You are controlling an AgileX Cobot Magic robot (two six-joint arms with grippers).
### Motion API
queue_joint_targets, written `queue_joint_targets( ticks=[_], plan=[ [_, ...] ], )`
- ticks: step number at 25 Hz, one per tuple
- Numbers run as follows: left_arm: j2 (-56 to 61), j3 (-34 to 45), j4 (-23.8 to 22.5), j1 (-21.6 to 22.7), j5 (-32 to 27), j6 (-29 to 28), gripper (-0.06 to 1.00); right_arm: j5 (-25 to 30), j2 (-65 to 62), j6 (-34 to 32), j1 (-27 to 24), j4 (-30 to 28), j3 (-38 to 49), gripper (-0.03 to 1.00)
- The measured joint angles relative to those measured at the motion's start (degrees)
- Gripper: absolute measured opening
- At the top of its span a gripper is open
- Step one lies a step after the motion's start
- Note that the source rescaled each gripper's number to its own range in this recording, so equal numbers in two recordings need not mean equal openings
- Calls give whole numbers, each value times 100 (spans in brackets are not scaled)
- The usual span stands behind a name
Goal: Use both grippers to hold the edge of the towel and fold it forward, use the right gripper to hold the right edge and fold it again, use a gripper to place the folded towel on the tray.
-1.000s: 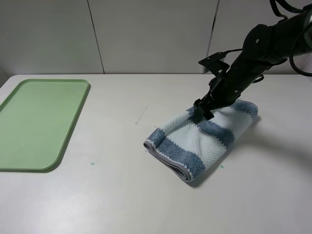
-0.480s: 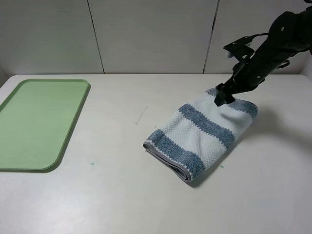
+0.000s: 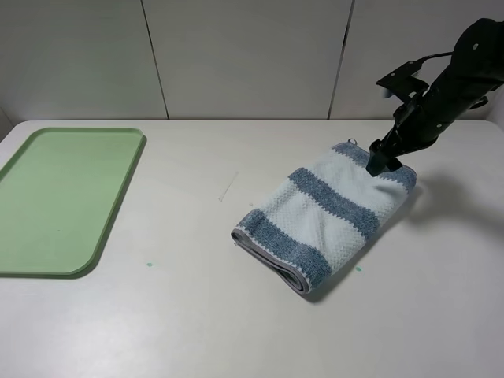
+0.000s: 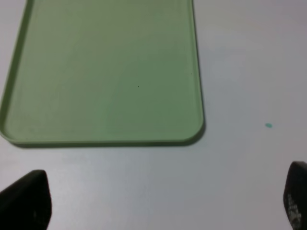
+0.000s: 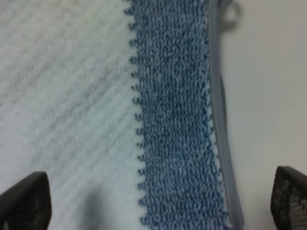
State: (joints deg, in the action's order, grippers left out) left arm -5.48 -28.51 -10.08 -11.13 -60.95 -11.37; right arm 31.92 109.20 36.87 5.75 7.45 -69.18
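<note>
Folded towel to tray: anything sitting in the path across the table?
Nothing visible. Between the towel and the tray the table shows only a faint scratch and a teal speck, both flat marks. The tray holds nothing. The right gripper hovers open above the towel's far right corner.

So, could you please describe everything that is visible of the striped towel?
The towel is a waffle-textured cloth with broad blue and pale white stripes and a thin grey hem, with a small loop at its far corner. It lies folded into layers on the white table, right of the middle, set diagonally, well apart from the tray. The open right gripper is above its far right end, not holding it.
</note>
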Motion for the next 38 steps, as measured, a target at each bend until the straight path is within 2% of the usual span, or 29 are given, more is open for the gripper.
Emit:
queue_joint_targets(
  ticks=[4, 9, 19, 26, 38],
  plan=[
    [0, 0, 0, 0, 0, 0, 97, 126, 0, 22, -8, -103, -2, 100],
    [0, 0, 0, 0, 0, 0, 97, 216, 56, -128, -8, -615, -52, 100],
    [0, 0, 0, 0, 0, 0, 97, 1483, 979, -255, -8, -745, -1430, 100],
    [0, 0, 0, 0, 0, 5, 97, 1602, 1245, -331, -8, -841, -1836, 100],
    [0, 0, 0, 0, 0, 4, 97, 1526, 1825, -189, -8, -841, -1901, 100]
  ],
)
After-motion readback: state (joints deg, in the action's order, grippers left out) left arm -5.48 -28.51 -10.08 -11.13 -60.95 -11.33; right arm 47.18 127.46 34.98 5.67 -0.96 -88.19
